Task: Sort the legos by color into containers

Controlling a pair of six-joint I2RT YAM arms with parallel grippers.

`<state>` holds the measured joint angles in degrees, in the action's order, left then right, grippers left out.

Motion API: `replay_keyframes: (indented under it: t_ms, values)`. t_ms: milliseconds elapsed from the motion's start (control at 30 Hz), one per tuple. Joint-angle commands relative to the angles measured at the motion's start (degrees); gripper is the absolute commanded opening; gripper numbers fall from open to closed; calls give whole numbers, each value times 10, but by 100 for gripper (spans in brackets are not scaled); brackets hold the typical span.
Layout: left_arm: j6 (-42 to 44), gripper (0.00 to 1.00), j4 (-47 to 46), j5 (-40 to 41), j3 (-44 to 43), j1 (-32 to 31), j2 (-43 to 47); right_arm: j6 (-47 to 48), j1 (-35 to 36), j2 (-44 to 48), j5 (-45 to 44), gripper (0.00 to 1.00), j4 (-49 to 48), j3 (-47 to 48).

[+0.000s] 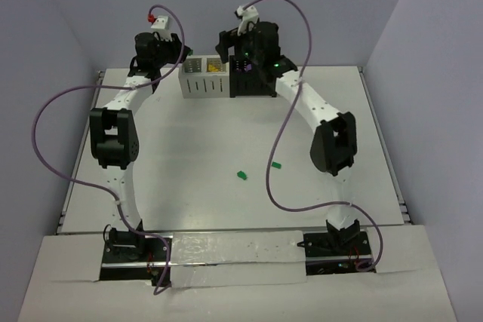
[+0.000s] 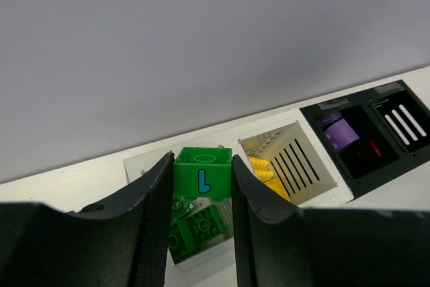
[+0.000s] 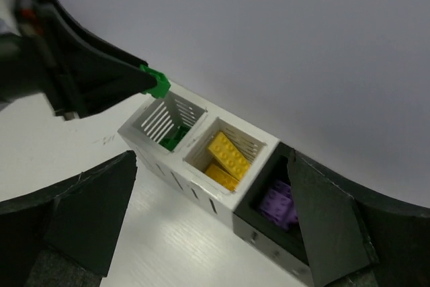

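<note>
**Green brick hangs right over the green box**

The left end effector (image 2: 201, 166) is closed partway and pinches a green lego (image 2: 203, 174) from both sides. The brick is straight above the left half of the white container (image 3: 156, 120), where other green bricks (image 2: 200, 223) lie. So the way in is straight down. The right end effector (image 3: 211, 223) is wide open and holds nothing. It hangs over the purple bricks (image 3: 279, 203) in the black container (image 3: 265, 232).

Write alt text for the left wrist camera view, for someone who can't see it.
The left claw grips a green brick marked with a blue L, above the green bricks in the white bin. Beside them are yellow bricks, then a black bin holding a purple brick.
</note>
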<state>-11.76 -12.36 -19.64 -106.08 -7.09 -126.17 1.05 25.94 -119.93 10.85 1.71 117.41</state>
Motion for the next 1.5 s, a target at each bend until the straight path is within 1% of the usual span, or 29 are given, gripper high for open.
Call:
replay_keyframes:
  t_ms: [0,67,133,233,267,333,367,433,467,567,600,667,833,900,1000,1033,1100,1167,1300,1400,1467]
  values:
    - [4,1,-32,14,-44,-4,-22,40,-47,117,83,100,105,-52]
    - [2,1,-29,12,-45,-5,-29,55,-59,160,107,100,128,-89]
    - [0,1,-31,10,-26,-6,-26,76,-74,212,128,100,151,-149]
    - [3,2,-32,14,-5,-6,-15,104,-84,252,145,100,184,-201]
    - [3,2,-31,14,-5,-5,-15,104,-85,253,146,100,191,-203]
    - [6,5,-29,13,10,-5,-6,117,-89,278,157,100,206,-252]
    - [8,7,-26,11,11,-6,-3,124,-89,283,161,100,214,-261]
    - [7,23,-17,9,19,-6,8,155,-88,309,175,100,239,-296]
    - [7,29,-16,8,21,-6,11,166,-88,313,177,100,249,-304]
    - [6,43,-10,6,24,-6,24,198,-89,329,191,100,286,-337]
    - [8,46,-7,6,23,-6,27,205,-89,332,194,100,301,-342]
    - [14,48,-1,3,17,-6,39,222,-89,340,195,100,334,-365]
    - [25,55,32,-21,-6,-5,78,271,-81,368,166,99,360,-421]
    - [27,56,51,-37,-15,-5,99,291,-72,366,146,97,380,-434]
    - [33,56,75,-59,-12,-5,144,322,-58,358,142,91,424,-439]
    - [37,56,89,-81,-9,-5,161,336,-51,354,138,89,447,-443]
    - [63,57,132,-132,1,-6,190,352,-38,348,126,88,463,-448]
    - [106,57,174,-177,40,-9,237,360,-27,345,114,87,476,-460]
    - [181,57,223,-266,143,-12,313,352,-22,341,104,87,468,-479]
    - [211,57,250,-293,219,-17,367,343,-17,329,89,86,463,-492]
    - [210,57,251,-303,274,-17,406,339,-12,316,69,84,448,-510]
